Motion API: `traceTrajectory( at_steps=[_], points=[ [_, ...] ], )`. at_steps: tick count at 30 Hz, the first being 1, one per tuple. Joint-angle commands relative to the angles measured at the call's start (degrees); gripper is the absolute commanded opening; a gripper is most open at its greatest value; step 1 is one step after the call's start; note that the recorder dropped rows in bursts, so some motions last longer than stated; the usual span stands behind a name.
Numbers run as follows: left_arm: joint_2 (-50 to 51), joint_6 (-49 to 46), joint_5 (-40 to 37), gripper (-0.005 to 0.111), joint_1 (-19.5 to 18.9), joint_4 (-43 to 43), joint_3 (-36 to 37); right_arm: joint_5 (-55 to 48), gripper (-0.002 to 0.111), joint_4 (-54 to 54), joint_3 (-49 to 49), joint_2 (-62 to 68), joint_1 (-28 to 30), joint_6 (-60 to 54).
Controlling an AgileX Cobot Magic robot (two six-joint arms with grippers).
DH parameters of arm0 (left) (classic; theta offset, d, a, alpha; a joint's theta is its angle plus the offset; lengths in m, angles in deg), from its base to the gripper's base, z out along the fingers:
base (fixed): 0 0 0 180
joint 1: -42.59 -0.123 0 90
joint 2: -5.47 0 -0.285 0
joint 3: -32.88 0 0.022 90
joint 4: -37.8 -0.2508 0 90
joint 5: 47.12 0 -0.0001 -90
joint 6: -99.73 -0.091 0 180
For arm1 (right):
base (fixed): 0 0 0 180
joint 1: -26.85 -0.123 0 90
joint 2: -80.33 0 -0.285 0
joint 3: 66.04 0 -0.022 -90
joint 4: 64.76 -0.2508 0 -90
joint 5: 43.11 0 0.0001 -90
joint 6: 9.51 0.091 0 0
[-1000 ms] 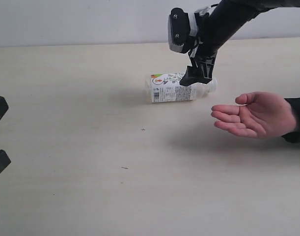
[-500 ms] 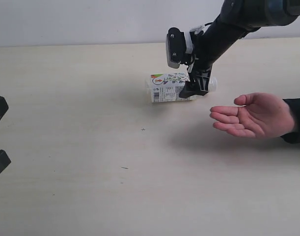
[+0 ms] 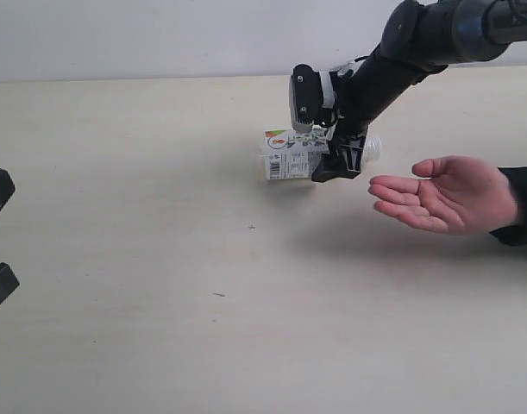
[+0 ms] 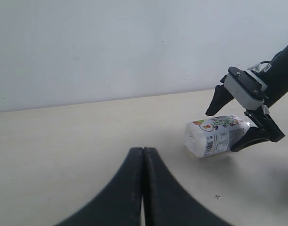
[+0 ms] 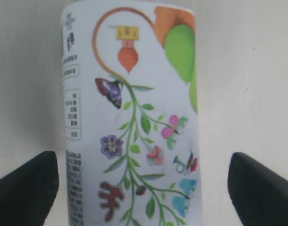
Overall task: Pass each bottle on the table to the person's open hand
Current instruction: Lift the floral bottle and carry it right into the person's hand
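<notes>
On the cream tabletop (image 3: 159, 276), past the middle and toward your right arm's side, you have one small clear bottle (image 3: 287, 157) lying on its side. Its white label carries colourful print: flowers, a butterfly, green leaves and an orange-and-green patch at one end. The clear neck end points toward the person's hand (image 3: 448, 194), and the flat base points the other way, toward your left arm.

Your right gripper (image 3: 334, 155) is down over that bottle with its jaws spread wide. In the right wrist view, one black finger (image 5: 26, 186) stands on each side of the label and the other finger (image 5: 264, 188) is opposite, with bare table showing between each finger and the bottle. So the jaws straddle the bottle and nothing is clamped; it rests on the table.

The person's hand lies palm up, fingers slightly curled, just beyond the bottle's neck and apart from it, low over the tabletop.

Your left gripper (image 4: 144, 153) sits well away at the near left edge of the scene, its two black fingers pressed together with nothing between them, pointing across the table toward the bottle.
</notes>
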Motion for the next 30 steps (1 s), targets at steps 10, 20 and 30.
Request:
traceTrajectory(
  at_steps=[10, 20, 30],
  points=[
    [-0.33, -0.19, 0.59, 0.0, -0.16, -0.18, 0.3, 0.45, 0.0, -0.83, -0.57, -0.79, -0.88, -0.9],
    [-0.33, -0.19, 0.59, 0.0, -0.16, -0.18, 0.3, 2.27, 0.0, -0.59, -0.57, -8.4, -3.88, 7.35],
    [-0.33, -0.19, 0.59, 0.0, -0.16, -0.18, 0.3, 0.4, 0.0, 14.7, -0.57, -22.18, -3.88, 61.05]
  ],
)
